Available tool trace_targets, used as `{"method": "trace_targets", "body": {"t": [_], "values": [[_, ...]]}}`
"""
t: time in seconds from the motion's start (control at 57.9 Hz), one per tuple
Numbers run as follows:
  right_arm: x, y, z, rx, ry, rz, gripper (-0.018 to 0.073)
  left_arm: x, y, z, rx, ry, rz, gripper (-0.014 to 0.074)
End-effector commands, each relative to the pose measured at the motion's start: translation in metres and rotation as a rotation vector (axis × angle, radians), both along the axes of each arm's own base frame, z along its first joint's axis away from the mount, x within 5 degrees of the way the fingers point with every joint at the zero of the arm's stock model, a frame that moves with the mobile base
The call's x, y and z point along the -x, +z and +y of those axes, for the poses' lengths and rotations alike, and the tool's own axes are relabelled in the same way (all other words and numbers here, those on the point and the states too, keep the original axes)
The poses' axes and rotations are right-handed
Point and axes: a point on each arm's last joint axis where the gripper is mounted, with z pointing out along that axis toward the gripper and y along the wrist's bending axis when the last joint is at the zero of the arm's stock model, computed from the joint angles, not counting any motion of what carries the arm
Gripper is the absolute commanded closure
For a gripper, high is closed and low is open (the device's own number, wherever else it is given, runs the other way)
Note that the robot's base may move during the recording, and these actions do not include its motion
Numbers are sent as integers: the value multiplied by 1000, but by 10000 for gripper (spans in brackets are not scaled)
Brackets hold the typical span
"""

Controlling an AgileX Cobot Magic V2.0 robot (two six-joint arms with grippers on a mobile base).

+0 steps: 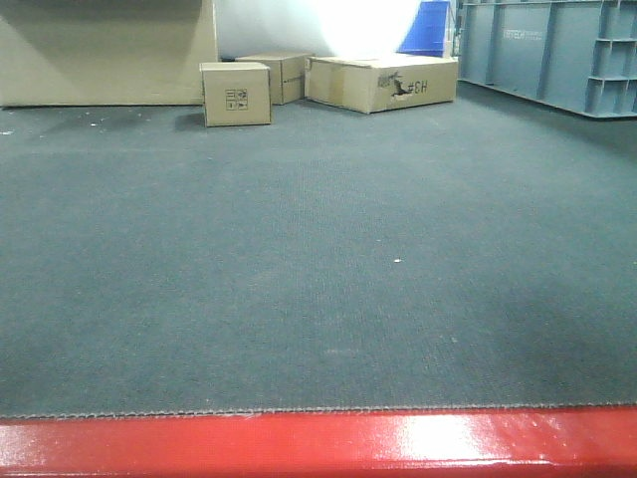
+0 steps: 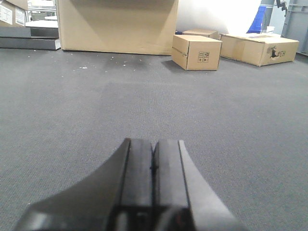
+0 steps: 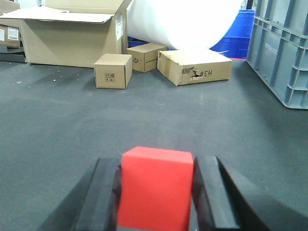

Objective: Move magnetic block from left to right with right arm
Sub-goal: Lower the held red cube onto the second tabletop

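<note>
A dark grey mat covers the table (image 1: 318, 299), edged on the near side by a glossy red frame (image 1: 318, 443). At the far right stands a grey plastic crate (image 1: 547, 50). At the far centre lie a flat cardboard box (image 1: 383, 83) and a small cardboard box (image 1: 236, 93). The left jaws are pressed together, holding nothing. The right jaws clamp the magnetic block (image 3: 156, 190) by its two sides, well short of the boxes.

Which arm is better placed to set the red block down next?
Right. The right gripper has the red block clamped between its fingers; the left gripper is shut and holds nothing.
</note>
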Motion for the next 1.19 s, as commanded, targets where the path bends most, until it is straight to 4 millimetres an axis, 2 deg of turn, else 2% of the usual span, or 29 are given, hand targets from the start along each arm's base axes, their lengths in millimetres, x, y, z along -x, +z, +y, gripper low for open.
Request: {"method": "trace_targets", "body": {"t": [0.0, 0.155, 0.259, 0.484, 0.674, 0.794, 0.898, 1.053, 1.174], "values": [[0, 15, 0, -17, -1, -103, 355, 1, 5, 0, 17, 1, -82, 722], [-4, 22, 1, -16, -1, -100, 355, 1, 5, 0, 17, 1, -82, 722], [-18, 35, 5, -6, -1, -64, 355, 1, 5, 0, 17, 1, -82, 722], [-81, 64, 22, 48, -1, 140, 355, 1, 5, 0, 17, 1, -82, 722], [-140, 70, 46, 132, 44, 329, 355, 1, 5, 0, 17, 1, -82, 722], [-172, 66, 68, 213, 100, 394, 355, 1, 5, 0, 17, 1, -82, 722], [-197, 53, 83, 239, 126, 455, 355, 1, 5, 0, 17, 1, -82, 722], [-232, 15, 100, 284, 137, 585, 355, 1, 5, 0, 17, 1, -82, 722], [-251, -13, 107, 313, 140, 673, 355, 1, 5, 0, 17, 1, -82, 722]]}}
